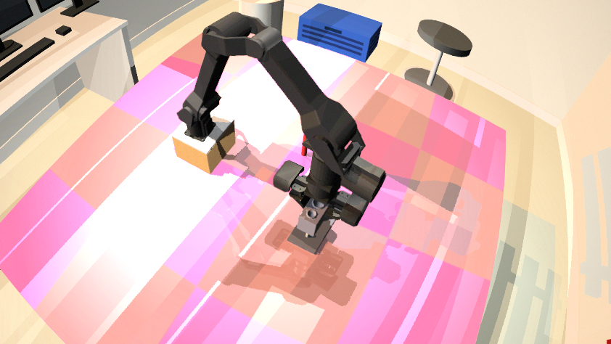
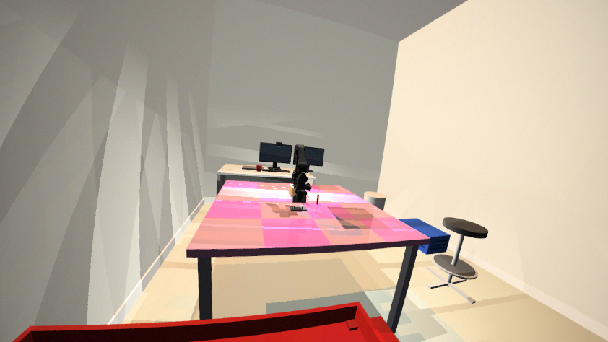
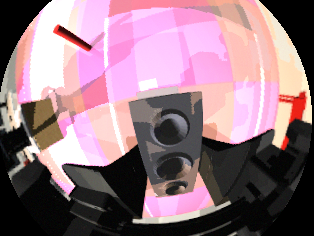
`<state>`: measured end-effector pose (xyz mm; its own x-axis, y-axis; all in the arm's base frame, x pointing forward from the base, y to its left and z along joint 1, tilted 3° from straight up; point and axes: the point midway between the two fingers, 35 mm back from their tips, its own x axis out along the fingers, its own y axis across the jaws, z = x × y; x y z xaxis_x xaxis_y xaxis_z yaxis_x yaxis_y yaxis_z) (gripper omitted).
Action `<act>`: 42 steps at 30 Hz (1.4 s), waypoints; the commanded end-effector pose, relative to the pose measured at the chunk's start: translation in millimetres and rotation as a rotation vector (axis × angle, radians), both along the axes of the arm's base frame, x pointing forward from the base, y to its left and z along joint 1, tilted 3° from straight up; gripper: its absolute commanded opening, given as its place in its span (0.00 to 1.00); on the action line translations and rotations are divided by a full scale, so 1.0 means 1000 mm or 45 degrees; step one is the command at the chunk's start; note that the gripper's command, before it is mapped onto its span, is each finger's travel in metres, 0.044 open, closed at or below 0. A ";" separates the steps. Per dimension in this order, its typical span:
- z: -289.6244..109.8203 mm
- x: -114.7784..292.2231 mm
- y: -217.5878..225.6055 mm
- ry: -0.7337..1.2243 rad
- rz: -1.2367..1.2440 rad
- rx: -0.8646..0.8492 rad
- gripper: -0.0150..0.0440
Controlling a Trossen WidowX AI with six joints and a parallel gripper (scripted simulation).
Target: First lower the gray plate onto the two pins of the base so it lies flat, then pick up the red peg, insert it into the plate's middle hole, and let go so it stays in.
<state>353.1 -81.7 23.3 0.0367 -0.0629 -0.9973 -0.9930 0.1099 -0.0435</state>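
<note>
the gripper was closed on one end of the gray plate, jaws held apart by its width, so its free length hung over the base, presumably to meet the pins. the red peg stood apart behind the arm. the top view showed the base; the wrist view showed the plate's holes instead.

Table with a top patterned in pink, salmon and white patches, on dark legs. Directly on it: the arm's tan mounting block, the dark base, and the red peg standing upright behind the arm.
</note>
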 end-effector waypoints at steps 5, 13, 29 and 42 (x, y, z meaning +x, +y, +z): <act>-0.001 0.000 0.000 -0.002 0.008 0.003 0.25; -0.001 0.000 0.000 -0.002 0.008 0.003 0.25; -0.021 0.001 -0.001 -0.002 0.008 0.003 0.25; -0.041 0.002 -0.002 -0.002 0.008 0.003 0.25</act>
<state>356.1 -84.0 -11.1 0.0403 -0.0638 -0.9972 -0.9929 0.1088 -0.0471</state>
